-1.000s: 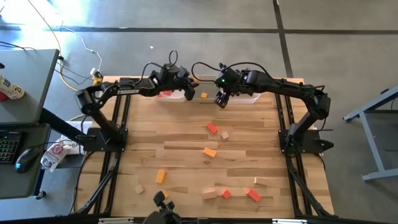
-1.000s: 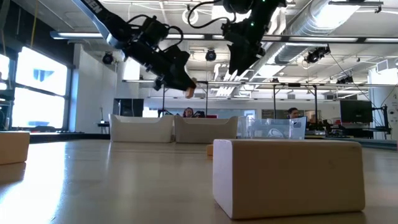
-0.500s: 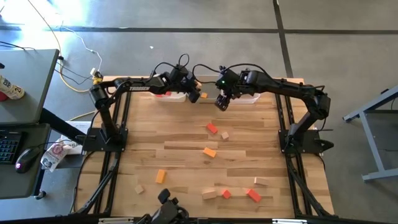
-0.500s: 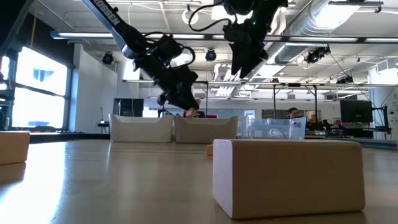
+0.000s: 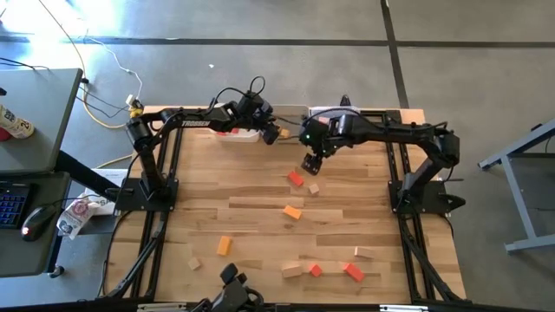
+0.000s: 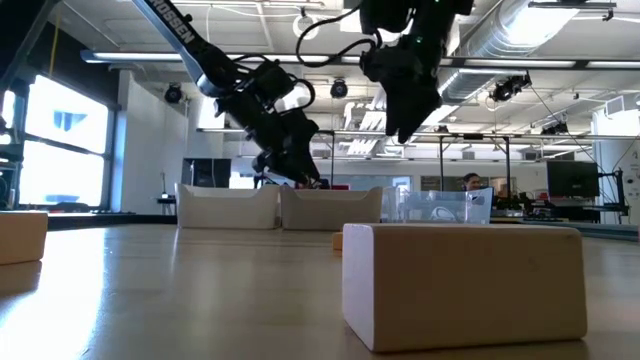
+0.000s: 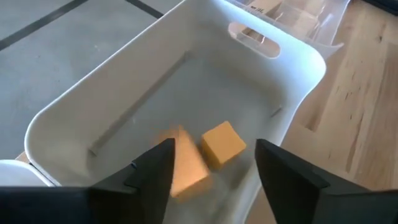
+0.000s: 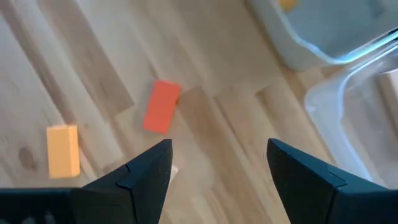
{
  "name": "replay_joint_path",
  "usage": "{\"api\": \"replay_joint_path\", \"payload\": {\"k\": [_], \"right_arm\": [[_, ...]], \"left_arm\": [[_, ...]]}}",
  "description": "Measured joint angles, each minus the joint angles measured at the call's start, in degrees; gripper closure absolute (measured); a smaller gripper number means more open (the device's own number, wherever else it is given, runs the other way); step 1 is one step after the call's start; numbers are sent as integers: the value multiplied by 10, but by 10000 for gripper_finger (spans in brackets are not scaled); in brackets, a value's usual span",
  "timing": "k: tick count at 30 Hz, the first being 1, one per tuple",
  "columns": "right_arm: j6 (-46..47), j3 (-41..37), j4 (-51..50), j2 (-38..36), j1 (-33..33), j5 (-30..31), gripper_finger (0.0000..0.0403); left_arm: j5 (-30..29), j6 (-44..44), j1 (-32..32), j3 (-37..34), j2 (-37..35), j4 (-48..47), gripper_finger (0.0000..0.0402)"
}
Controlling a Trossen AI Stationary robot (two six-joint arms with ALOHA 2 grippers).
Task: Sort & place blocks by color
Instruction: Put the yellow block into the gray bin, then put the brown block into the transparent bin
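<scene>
Where the high view looks down on the wooden table, the left gripper sits over the middle bin at the far edge, and the right gripper hangs over bare wood just beyond a red block and a pale block; scattered toward the near edge I count two orange blocks, three more pale ones and two more red ones, while a desk with a mouse stands off to the left. From the low view, a large pale block close to the lens hides much of the table, another pale block sits at the edge, both arms reach down from above, and two white bins and a clear bin line the far side. Through the left wrist view, the fingers are spread apart and empty above the white bin, where one orange cube lies and a second orange piece, blurred, seems to be beside it. By the right wrist view, the fingers are likewise wide and empty over the table, with one red bar and one orange bar lying apart beyond them
</scene>
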Motion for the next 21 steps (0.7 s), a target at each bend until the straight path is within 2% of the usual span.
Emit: {"api": "replay_joint_path", "payload": {"k": [6,13,21], "right_arm": [[32,0,-37,0,42,-21,153],[105,0,-120,0,111,-35,153],[168,0,-160,0,196,-42,153]], "left_arm": [[-1,-4,0,0,-26,-20,160],[0,16,-9,0,-85,-68,162],[-2,26,-52,0,-146,-134,162]]}}
